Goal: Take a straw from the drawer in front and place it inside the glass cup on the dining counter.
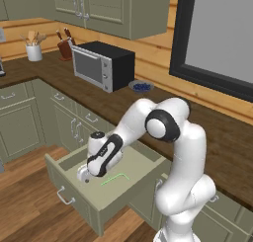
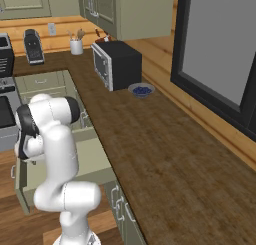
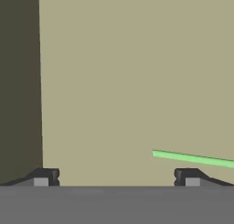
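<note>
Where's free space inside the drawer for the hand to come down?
The drawer floor is bare from its dark side wall to the straw in the hand view; the open gripper hangs over that patch. It is tighter at the straw itself, which lies beside one fingertip.

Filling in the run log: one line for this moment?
phase: reach | gripper: open, in drawer | straw: on drawer floor, not held

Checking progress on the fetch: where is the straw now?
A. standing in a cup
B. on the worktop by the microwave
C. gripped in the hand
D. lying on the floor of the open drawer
D: the straw lies flat on the drawer floor, beside the open hand.
</note>
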{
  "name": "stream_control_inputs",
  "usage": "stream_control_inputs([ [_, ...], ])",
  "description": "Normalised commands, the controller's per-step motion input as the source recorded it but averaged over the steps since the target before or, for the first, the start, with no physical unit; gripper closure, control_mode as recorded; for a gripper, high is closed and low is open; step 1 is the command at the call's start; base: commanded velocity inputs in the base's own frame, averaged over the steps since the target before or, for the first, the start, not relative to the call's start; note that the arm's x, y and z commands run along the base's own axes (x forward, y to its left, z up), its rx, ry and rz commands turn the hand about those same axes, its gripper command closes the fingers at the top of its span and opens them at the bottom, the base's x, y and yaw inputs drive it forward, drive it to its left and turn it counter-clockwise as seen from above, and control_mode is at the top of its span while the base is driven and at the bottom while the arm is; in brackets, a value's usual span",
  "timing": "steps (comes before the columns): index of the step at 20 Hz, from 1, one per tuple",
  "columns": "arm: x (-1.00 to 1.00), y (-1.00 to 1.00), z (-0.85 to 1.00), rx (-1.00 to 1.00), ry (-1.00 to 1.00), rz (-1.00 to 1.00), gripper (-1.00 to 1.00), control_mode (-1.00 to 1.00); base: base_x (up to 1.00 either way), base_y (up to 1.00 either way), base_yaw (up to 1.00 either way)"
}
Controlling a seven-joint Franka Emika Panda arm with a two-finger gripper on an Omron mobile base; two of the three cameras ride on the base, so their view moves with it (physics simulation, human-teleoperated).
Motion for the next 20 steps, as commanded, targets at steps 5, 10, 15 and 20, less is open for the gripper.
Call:
stream_control_inputs([
  [5, 0.53, -0.75, 0.0, 0.0, 0.0, 0.07, -1.0, -1.0, 0.0, 0.0, 0.0],
  [10, 0.15, -0.71, 0.0, -0.01, 0.0, 0.22, -1.0, -1.0, 0.0, 0.0, 0.0],
  [15, 0.0, -0.57, 0.0, -0.04, 0.0, 0.21, -1.0, -1.0, 0.0, 0.0, 0.0],
  [20, 0.0, -0.42, -0.01, -0.03, 0.0, 0.14, -1.0, -1.0, 0.0, 0.0, 0.0],
])
